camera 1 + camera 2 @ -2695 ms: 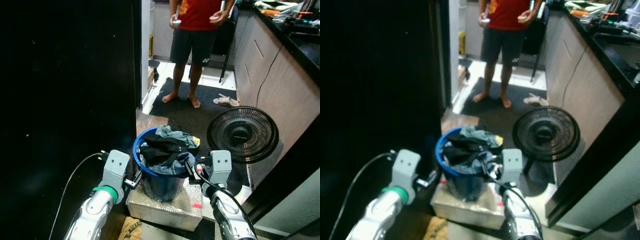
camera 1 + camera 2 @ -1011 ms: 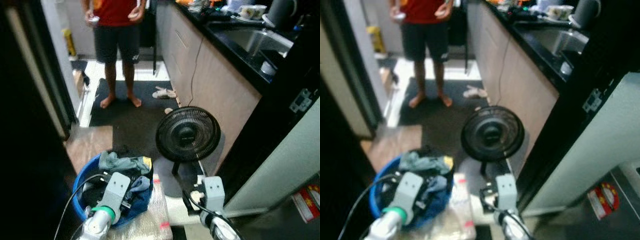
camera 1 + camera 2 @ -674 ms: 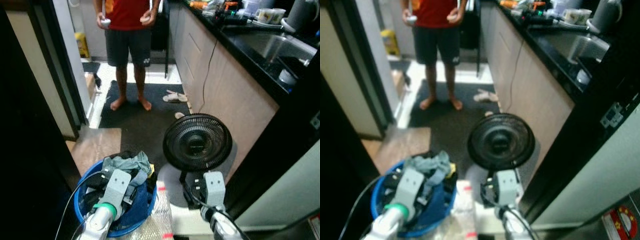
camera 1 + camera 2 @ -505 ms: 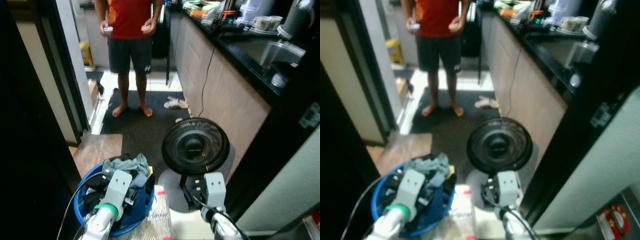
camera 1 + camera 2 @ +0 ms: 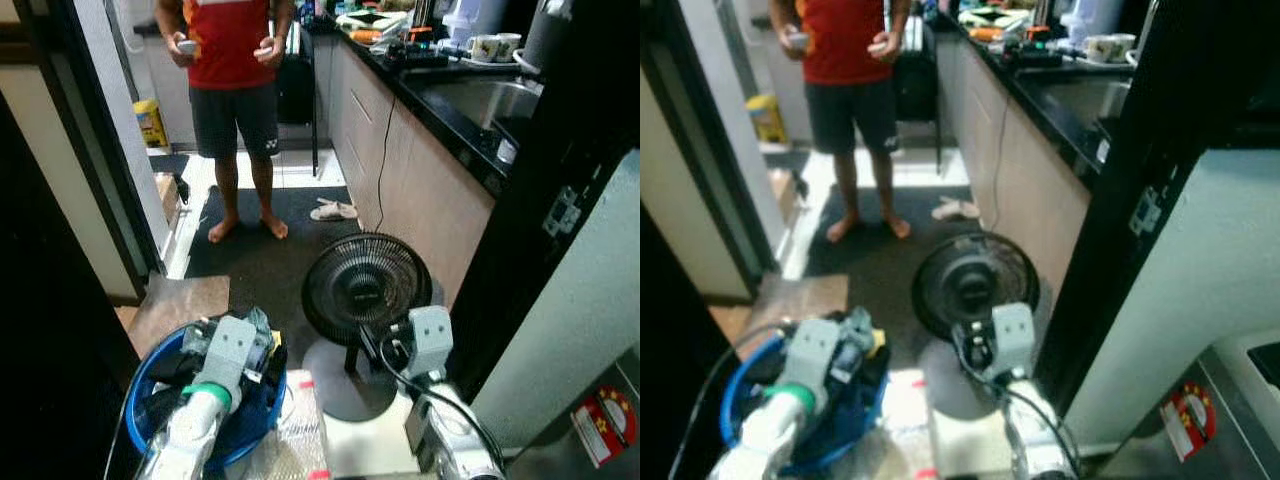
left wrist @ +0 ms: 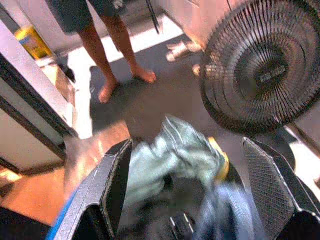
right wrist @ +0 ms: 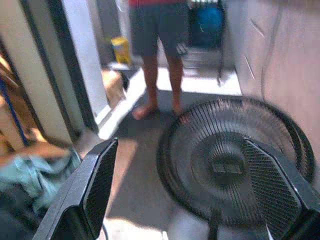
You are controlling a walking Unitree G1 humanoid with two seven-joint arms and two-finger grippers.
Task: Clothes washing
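Note:
A blue laundry basket (image 5: 140,420) full of dark and grey-green clothes (image 6: 175,157) sits at the lower left, on a bubble-wrapped block (image 5: 297,445). My left gripper (image 6: 187,150) hovers over the clothes; it is open, its fingers (image 6: 112,192) are wide apart and nothing is between them. My right gripper (image 7: 181,145) is also open and empty. It is held to the right of the basket and faces a black floor fan (image 5: 366,288).
A person in a red shirt (image 5: 232,60) stands barefoot on a dark mat (image 5: 260,255) down the narrow kitchen. A black counter (image 5: 450,85) with cabinets runs along the right. A white appliance side (image 5: 570,330) stands close on my right and a dark door frame (image 5: 60,260) on my left.
The camera has swung right and tilted up, so the basket now lies at the lower left. My right gripper, earlier beside the basket, now faces the fan. Both grippers stay open.

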